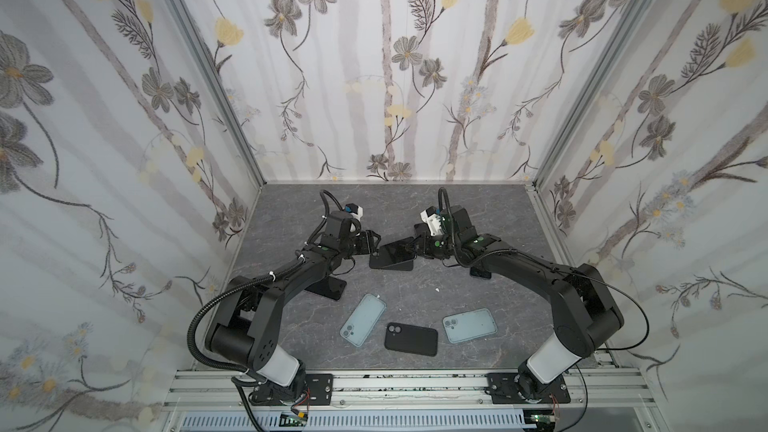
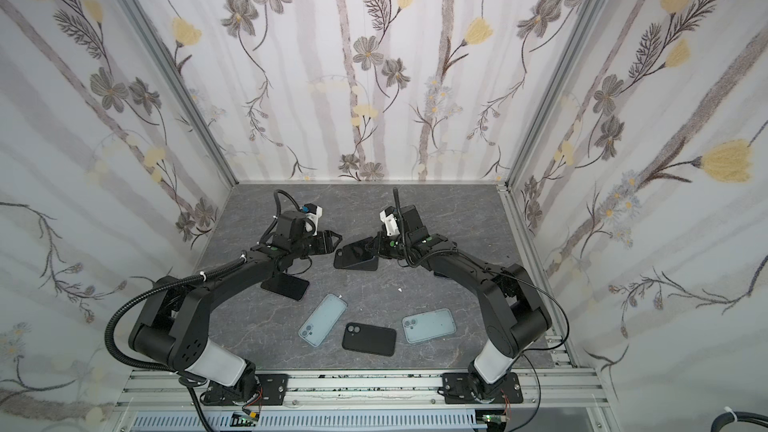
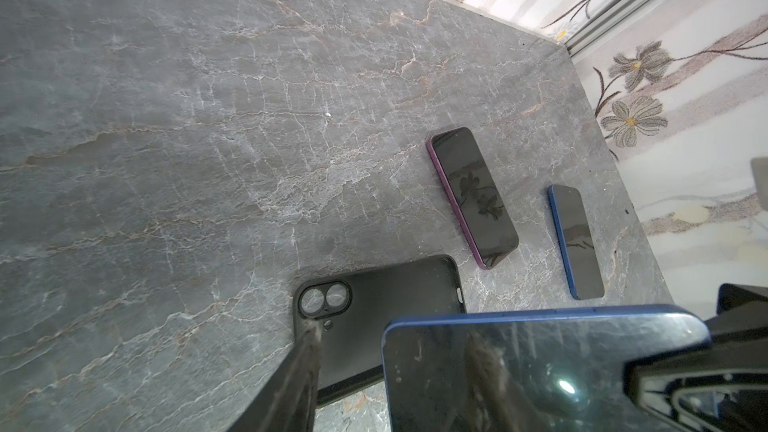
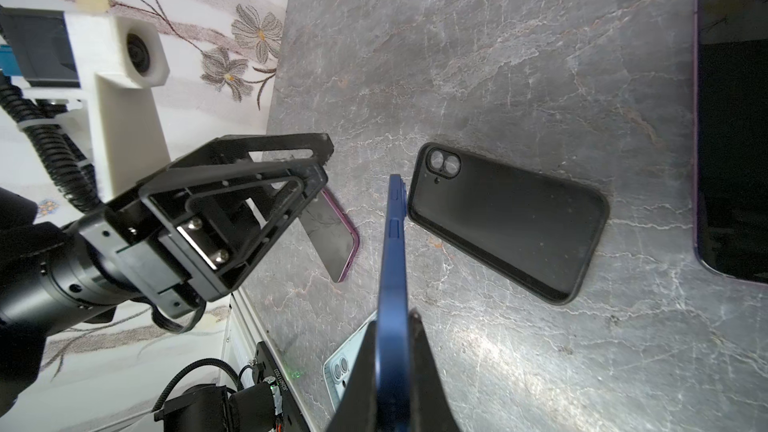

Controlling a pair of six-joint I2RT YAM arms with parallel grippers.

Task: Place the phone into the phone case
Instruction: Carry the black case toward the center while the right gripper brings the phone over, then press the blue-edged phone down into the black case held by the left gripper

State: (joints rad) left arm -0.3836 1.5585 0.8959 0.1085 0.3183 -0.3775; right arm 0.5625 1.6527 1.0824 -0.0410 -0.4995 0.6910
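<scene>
Phone [image 1: 395, 252], held tilted, partly covers the black case [image 1: 390, 266] beneath it.

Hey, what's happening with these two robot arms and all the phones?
The right end effector is shut on a blue phone, holding it tilted above an empty black case that lies open side up on the table. The left end effector is open beside the case's camera end, gripping nothing that I can see. The phone is not in the case yet.
</scene>
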